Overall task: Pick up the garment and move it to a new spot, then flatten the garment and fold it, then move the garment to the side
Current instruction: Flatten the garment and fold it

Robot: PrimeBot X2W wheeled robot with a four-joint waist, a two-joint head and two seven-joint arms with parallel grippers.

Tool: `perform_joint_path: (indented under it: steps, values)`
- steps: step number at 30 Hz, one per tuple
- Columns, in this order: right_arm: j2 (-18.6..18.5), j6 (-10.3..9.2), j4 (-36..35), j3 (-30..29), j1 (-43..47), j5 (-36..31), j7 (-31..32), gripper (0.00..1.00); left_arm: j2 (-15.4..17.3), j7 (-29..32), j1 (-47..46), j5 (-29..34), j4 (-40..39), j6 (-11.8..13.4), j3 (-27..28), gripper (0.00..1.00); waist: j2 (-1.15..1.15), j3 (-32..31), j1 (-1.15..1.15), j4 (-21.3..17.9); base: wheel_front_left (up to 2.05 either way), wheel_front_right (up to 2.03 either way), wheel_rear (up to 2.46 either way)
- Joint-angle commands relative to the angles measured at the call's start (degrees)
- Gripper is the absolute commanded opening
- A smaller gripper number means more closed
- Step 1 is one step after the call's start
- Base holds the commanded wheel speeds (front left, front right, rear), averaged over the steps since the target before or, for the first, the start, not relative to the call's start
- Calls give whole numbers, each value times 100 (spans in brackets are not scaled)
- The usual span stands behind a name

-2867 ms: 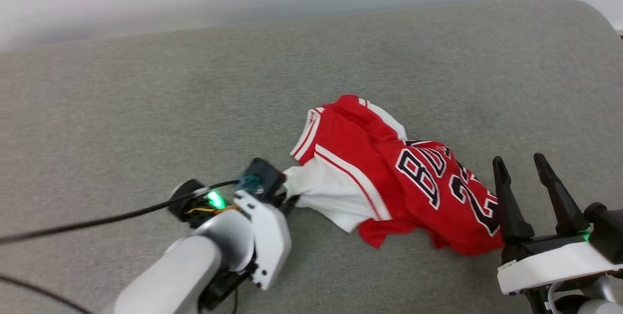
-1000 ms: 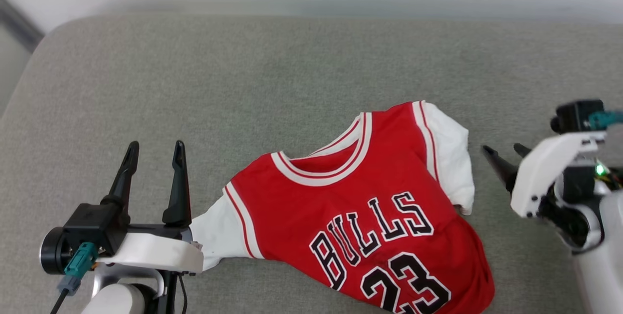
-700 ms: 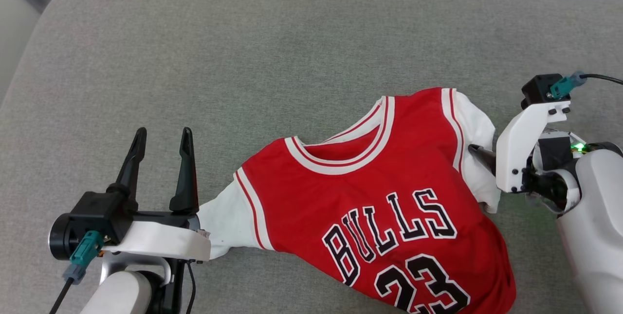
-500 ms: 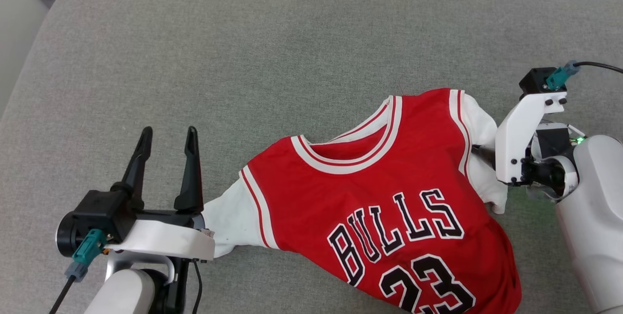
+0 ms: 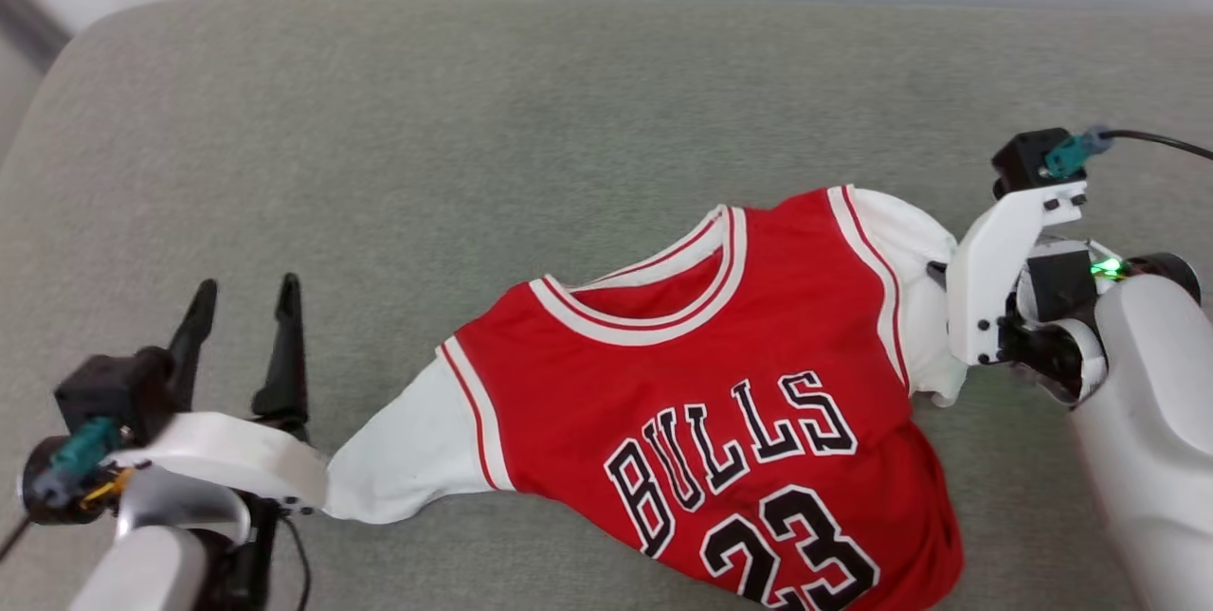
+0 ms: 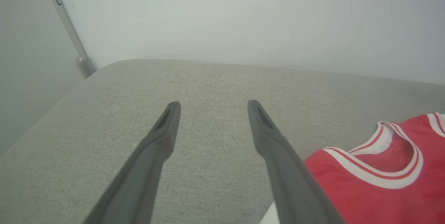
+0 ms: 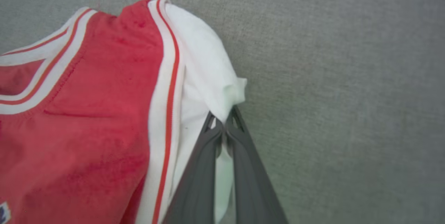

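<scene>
1. My left gripper (image 5: 244,294) has its fingers spread and empty, near the garment's left white sleeve.
2. The garment (image 5: 682,374) lies front up on the grey cushion (image 5: 474,118).
3. My right gripper (image 7: 222,124) pinches the other white sleeve's edge.

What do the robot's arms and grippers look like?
The left gripper and right gripper each have two long tapering dark fingers, a black base, a white bracket and a teal connector. Forearms are pale grey; the right wrist has a green light.

The garment (image 5: 720,403) on a cushion (image 5: 474,137)
Left of it the left gripper (image 5: 246,285); touching its right side, the right gripper (image 7: 224,122).
</scene>
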Motion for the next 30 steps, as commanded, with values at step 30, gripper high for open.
perform_joint_path:
  steps: [30]
  values:
    - [179,-2,-1926,-335,1732,20,33,0,1472,4706,-133,-1311,1335,-1786,-1414,100,0,-88,-1,-1316,0,0,0]
